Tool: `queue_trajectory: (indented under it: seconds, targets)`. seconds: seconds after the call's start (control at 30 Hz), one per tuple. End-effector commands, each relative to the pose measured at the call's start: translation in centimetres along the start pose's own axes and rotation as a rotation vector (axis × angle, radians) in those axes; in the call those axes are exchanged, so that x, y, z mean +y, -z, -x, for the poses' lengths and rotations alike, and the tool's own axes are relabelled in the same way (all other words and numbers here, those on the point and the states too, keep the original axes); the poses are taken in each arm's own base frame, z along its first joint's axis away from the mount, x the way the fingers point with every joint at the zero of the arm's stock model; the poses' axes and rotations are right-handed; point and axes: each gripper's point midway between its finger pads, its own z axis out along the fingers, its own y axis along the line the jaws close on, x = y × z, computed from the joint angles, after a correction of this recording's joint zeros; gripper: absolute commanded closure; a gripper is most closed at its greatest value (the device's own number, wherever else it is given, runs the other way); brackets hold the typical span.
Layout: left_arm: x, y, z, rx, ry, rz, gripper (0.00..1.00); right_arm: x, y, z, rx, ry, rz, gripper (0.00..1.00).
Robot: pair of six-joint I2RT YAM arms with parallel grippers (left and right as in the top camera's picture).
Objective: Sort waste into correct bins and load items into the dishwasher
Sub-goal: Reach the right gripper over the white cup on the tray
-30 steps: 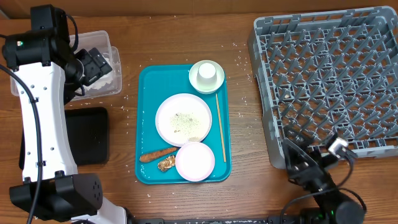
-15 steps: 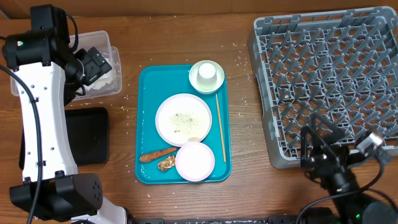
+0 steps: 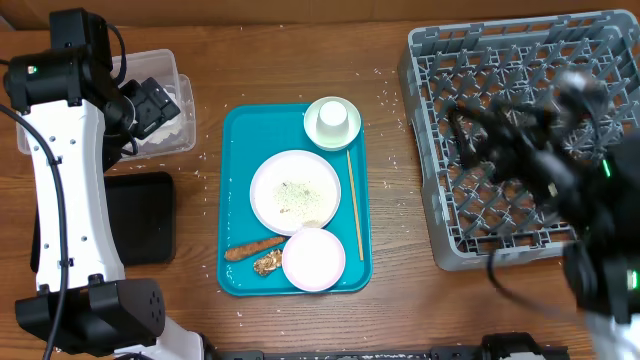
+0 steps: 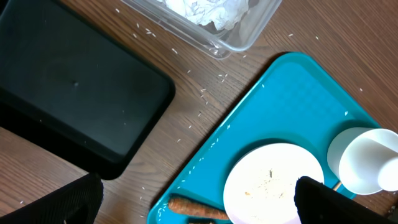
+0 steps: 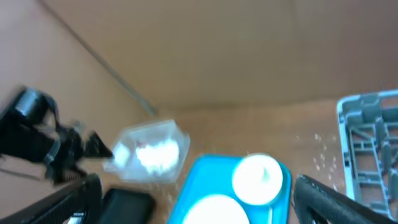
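Wooden surface [image 3: 200, 320] with white grains [image 3: 385, 95] scattered around a teal tray [image 3: 240, 140]. On the tray, a white cup [image 3: 332, 117] stands upside down on a pale green saucer [image 3: 312, 135] at the far right corner. A crumb-dusted plate [image 3: 295, 190] sits mid-tray, with a pale bowl [image 3: 313, 258] at the near edge against the plate's rim. A carrot [image 3: 253, 248] and a brown scrap [image 3: 266, 263] lie just beside the bowl, and one chopstick [image 3: 354, 205] lies along the right side. Left of the tray are a clear tub [image 3: 170, 65] and, nearer, a black bin [image 3: 140, 215]; from overhead the left arm [image 3: 65, 170] covers part of both. A grey dish rack [image 3: 470, 60] stands to the right, and the right arm [image 3: 540, 150] is a dark blur over it (outline unreadable from above). The left wrist view shows what the arm hides: crumpled paper [image 4: 205, 9] in the tub and the bin's long edge. It also shows the left gripper [image 4: 198, 186], jaws spread wide with a finger [image 4: 62, 202] in each lower corner, holding nothing. The right wrist view is soft. The right gripper [image 5: 198, 183] has its jaws spread too and is empty, looking across the cup end of the tray towards the tub and a brown cardboard wall [image 5: 236, 50], which the left wrist view misses.
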Motion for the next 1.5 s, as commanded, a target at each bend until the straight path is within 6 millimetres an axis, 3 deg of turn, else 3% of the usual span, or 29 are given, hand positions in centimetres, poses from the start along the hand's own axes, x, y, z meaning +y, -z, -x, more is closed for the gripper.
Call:
queue_trajectory:
  seconds: [0.0, 0.17, 0.4, 0.6, 0.8, 0.97, 1.1, 1.27, 1.47]
  targets:
    - [0.2, -0.2, 0.0, 0.002, 0.021, 0.014, 0.00, 1.0, -3.3, 1.4, 0.077, 0.158, -0.015, 0.00]
    - [0.3, -0.2, 0.0, 0.002, 0.021, 0.014, 0.00, 0.2, -8.6, 0.6, 0.187, 0.169, -0.150, 0.00]
    - [0.3, -0.2, 0.1, 0.001, 0.021, 0.014, 0.00, 0.1, -14.6, -4.7, 0.387, 0.179, -0.186, 0.00]
    - [0.2, -0.2, 0.1, 0.001, 0.021, 0.014, 0.00, 0.7, -16.7, -8.3, 0.481, 0.190, -0.168, 0.00]
    - [0.2, -0.2, 0.1, 0.001, 0.021, 0.013, 0.00, 3.1, -17.7, -7.9, 0.438, 0.207, -0.084, 0.00]
    - [0.2, -0.2, 0.1, -0.003, 0.021, 0.013, 0.00, 2.8, -19.7, -7.8, 0.405, 0.207, -0.073, 0.00]
    - [0.3, -0.2, 0.2, -0.007, 0.021, 0.020, 0.00, 0.7, -22.9, -9.7, 0.426, 0.223, -0.107, 0.00]
    - [0.2, -0.2, 0.4, -0.014, 0.021, 0.016, 0.00, -3.9, -26.8, -12.6, 0.441, 0.250, -0.246, 0.00]
    - [-0.1, -0.2, 0.9, -0.033, 0.022, 0.003, 0.00, -8.0, -28.6, -15.1, 0.463, 0.254, -0.385, 0.00]
